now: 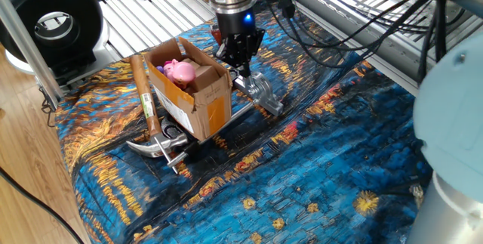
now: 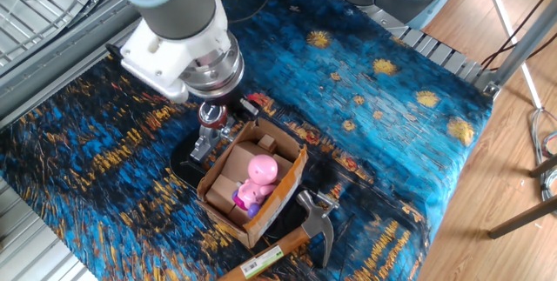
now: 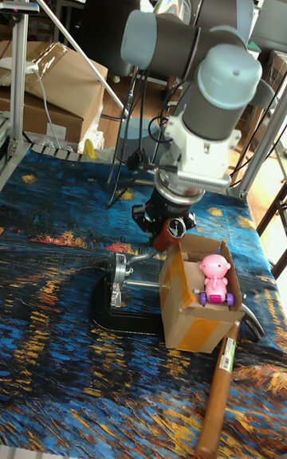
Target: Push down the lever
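The lever's dark red knob (image 2: 211, 117) (image 3: 174, 233) sits right beside my gripper's fingers, at the end of a short silver arm (image 3: 146, 255) that rises from the chrome fixture (image 1: 262, 93) (image 2: 202, 146) (image 3: 119, 277). In one fixed view my gripper (image 1: 240, 64) hangs straight down with its dark fingers pressed together; it partly hides the knob there. The fingers look shut and reach down beside the knob. The fixture stands on a dark base beside a cardboard box.
An open cardboard box (image 1: 192, 100) (image 2: 291, 172) (image 3: 187, 307) holding a pink toy (image 1: 179, 70) (image 2: 258, 175) touches the fixture's base. A wooden-handled claw hammer (image 1: 146, 104) (image 3: 217, 395) lies against the box's far side. A blue painted cloth (image 1: 324, 161) covers the table.
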`<action>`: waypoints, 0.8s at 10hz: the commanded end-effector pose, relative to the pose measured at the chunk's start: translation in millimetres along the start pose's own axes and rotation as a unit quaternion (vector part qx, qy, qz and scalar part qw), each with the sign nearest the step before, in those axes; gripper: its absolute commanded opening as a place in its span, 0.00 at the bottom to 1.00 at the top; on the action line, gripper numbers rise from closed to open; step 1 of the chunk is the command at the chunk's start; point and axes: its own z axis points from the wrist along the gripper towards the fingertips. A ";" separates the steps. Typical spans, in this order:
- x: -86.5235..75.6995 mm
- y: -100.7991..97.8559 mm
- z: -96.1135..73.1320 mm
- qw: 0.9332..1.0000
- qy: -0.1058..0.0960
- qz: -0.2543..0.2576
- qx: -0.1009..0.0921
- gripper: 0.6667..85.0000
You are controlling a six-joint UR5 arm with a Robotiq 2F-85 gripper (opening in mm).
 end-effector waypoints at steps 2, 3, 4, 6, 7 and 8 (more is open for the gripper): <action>49.9 -3.7 -26.6 1.000 0.017 -0.003 -0.005 0.01; 60.4 -0.7 -32.9 1.000 0.019 0.000 -0.007 0.01; 50.2 7.8 -37.0 1.000 -0.006 0.009 -0.019 0.01; 23.6 10.3 -39.5 0.999 -0.042 0.005 -0.016 0.01; 14.8 11.9 -40.1 0.998 -0.055 0.005 -0.019 0.01; 6.1 11.9 -41.2 0.997 -0.072 0.000 -0.018 0.01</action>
